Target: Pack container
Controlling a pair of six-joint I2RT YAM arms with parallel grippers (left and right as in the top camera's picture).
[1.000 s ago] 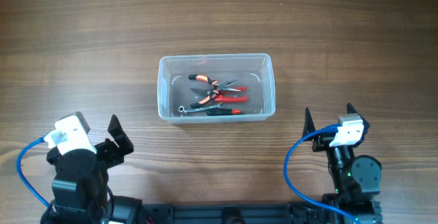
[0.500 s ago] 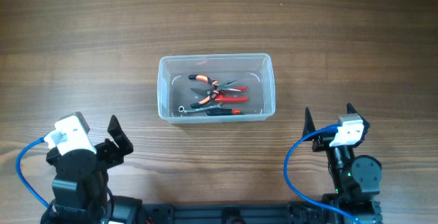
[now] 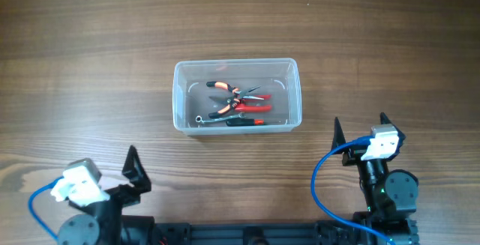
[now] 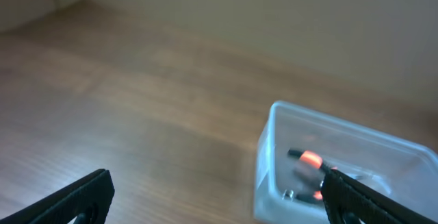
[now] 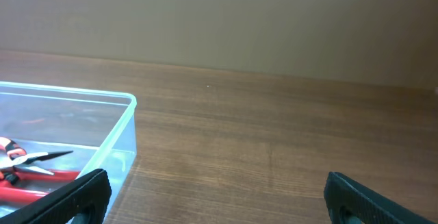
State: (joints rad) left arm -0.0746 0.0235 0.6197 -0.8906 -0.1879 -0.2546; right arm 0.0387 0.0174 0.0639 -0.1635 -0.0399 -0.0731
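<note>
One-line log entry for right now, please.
container: mid-table, hand tools inside | left gripper: open, empty, clear of container | right gripper: open, empty, clear of container

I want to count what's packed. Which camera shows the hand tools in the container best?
The overhead view: it looks straight down into the container, so the hand tools show whole. The left wrist view is blurred, showing only orange smudges; the right wrist view catches red handles and plier jaws at its left edge.

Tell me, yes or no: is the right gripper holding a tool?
No, the right gripper is open and empty, with the pliers lying inside the container.
</note>
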